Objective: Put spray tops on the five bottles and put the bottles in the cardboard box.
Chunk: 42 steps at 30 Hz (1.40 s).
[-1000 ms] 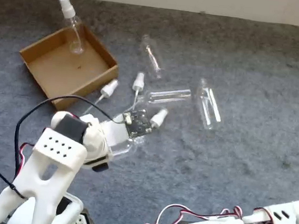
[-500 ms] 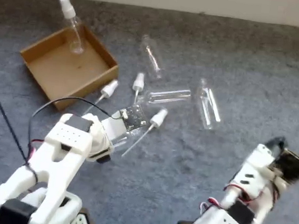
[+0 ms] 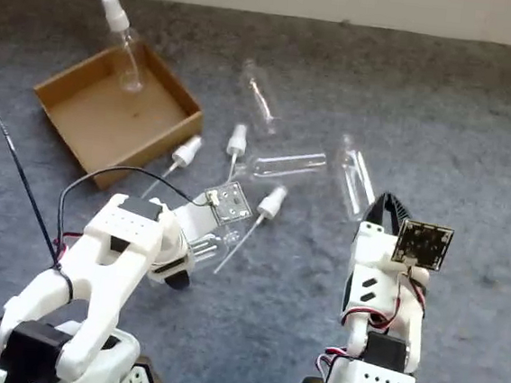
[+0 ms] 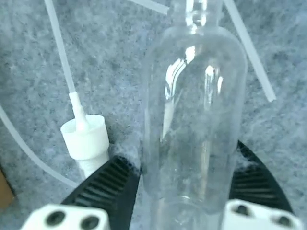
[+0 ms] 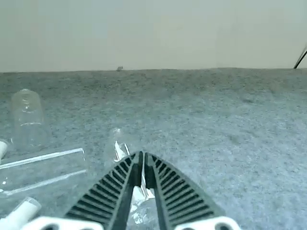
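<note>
Clear plastic bottle (image 4: 192, 120) between the open jaws! The left gripper (image 4: 184, 179) has its black ribbed jaws part open around the bottle's body, low over the grey carpeted table (image 3: 478, 131). A white spray top (image 4: 86, 141) with its thin tube lies just beside one jaw. From the high view, a second spray top (image 3: 187, 151) sits against the wall of the brown cardboard box (image 3: 151, 150), and a third spray top (image 3: 237, 140) is near it. A capped bottle (image 3: 128, 61) stands in the box's far corner. Three bare bottles lie on their sides: far bottle (image 3: 260, 97), middle bottle (image 3: 285, 164) and near bottle (image 3: 356, 179). The right gripper (image 5: 143, 160) hovers by that last one, jaws pinched together, holding nothing.
</note>
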{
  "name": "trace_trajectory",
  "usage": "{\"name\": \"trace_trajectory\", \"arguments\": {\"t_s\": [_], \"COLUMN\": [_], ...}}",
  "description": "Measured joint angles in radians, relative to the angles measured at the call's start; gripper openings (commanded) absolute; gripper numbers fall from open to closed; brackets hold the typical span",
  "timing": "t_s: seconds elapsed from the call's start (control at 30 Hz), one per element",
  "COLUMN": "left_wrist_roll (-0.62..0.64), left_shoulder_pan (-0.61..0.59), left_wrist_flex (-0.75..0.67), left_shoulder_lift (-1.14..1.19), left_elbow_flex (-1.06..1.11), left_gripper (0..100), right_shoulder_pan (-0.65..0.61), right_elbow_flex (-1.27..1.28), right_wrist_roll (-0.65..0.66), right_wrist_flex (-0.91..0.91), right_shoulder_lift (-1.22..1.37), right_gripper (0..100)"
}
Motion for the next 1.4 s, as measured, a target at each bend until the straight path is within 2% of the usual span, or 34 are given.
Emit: {"name": "trace_trajectory", "arguments": {"t_s": [0.2, 0.4, 0.57, 0.73, 0.9, 1.03, 1.23, 1.4], "left_wrist_roll": [-0.002, -0.002, -0.002, -0.002, -0.072, -0.081, -0.084, -0.084], "left_shoulder_pan": [0.002, 0.002, 0.046, 0.115, 0.114, 0.121, 0.12, 0.117], "left_wrist_flex": [0.011, 0.127, 0.19, 0.198, 0.199, 0.199, 0.025, -0.023], "left_shoulder_lift": [0.0, 0.006, 0.008, 0.008, 0.011, 0.012, 0.012, 0.012], "left_elbow_flex": [-0.038, -0.186, -0.215, -0.216, -0.218, -0.218, -0.124, -0.104], "left_gripper": [22, 22, 27, 27, 27, 27, 27, 27], "right_shoulder_pan": [-0.005, -0.005, -0.005, -0.005, -0.005, -0.005, -0.003, -0.003], "right_elbow_flex": [0.0, 0.0, 0.0, 0.0, 0.0, 0.0, 0.0, 0.0], "right_wrist_roll": [0.0, 0.0, 0.0, 0.0, 0.0, 0.0, 0.0, 0.0], "right_wrist_flex": [0.072, 0.103, 0.132, 0.137, 0.137, 0.137, 0.137, 0.137], "right_shoulder_lift": [0.0, 0.0, 0.0, 0.0, 0.0, 0.0, 0.0, 0.0], "right_gripper": [0.5, 0.5, 0.5, 0.5, 0.5, 0.5, 0.5, 0.5]}}
